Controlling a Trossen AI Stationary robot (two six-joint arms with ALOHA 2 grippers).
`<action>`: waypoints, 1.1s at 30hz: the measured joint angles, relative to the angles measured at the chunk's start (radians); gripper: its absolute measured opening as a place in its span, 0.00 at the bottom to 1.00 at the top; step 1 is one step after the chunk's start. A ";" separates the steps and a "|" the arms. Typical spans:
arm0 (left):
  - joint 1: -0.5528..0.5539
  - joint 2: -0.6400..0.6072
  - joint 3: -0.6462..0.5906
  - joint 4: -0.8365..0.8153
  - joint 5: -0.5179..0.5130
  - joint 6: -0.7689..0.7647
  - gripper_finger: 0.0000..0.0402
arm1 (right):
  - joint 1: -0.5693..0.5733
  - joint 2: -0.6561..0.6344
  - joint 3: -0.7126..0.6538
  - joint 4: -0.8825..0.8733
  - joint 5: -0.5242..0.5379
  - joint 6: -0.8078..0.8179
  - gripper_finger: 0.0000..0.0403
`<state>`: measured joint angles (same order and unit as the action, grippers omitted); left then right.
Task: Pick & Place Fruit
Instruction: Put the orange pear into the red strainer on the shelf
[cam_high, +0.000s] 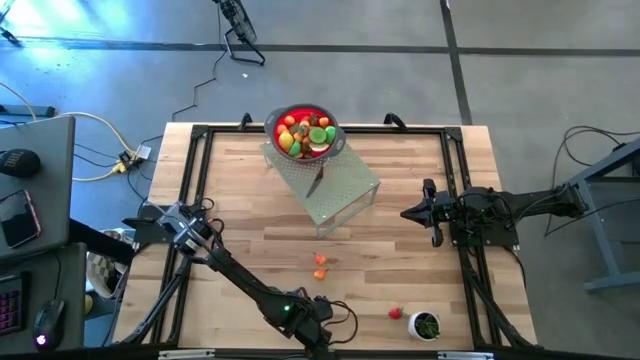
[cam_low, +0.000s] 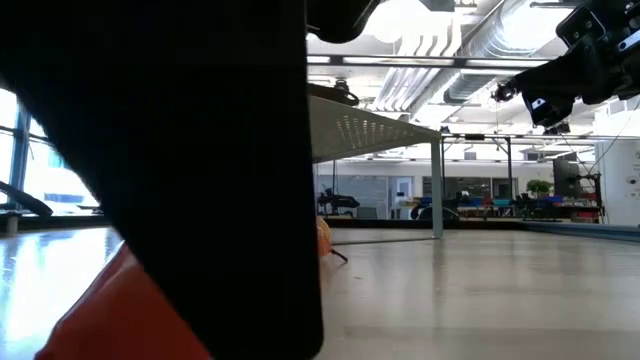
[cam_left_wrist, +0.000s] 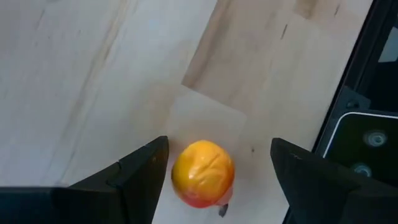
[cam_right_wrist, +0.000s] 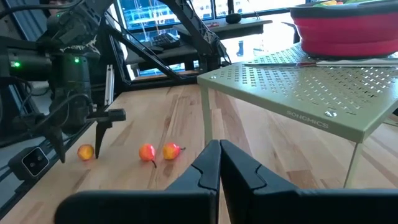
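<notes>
Closing your left gripper (cam_left_wrist: 214, 163), jaws apart around the orange fruit (cam_left_wrist: 203, 173), risks it rolling free; right gripper (cam_right_wrist: 219, 163) waits, jaws together.

Robotics lab or open workshop: exposed ceiling ducts (cam_low: 470, 50), concrete floor (cam_high: 420, 80), cabled wooden bench (cam_high: 250, 200), keyboard desk (cam_high: 30, 250).

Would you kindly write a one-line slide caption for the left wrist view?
Left tool open, its dark fingers straddling a small round orange-yellow toy fruit on the light wooden table.
</notes>
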<state>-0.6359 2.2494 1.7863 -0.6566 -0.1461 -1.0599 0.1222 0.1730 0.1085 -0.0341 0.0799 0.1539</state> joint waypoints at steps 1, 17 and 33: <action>0.000 0.000 0.000 0.002 0.001 0.000 0.70 | 0.000 0.000 0.000 0.000 0.000 0.000 0.01; 0.002 0.000 -0.001 -0.045 0.038 -0.018 0.42 | 0.000 0.000 0.000 -0.001 0.000 0.000 0.01; 0.002 0.001 -0.001 -0.059 0.059 -0.018 0.32 | 0.000 0.000 0.000 0.000 0.000 0.000 0.01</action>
<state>-0.6342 2.2501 1.7855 -0.7157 -0.0872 -1.0775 0.1223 0.1730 0.1085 -0.0338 0.0799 0.1535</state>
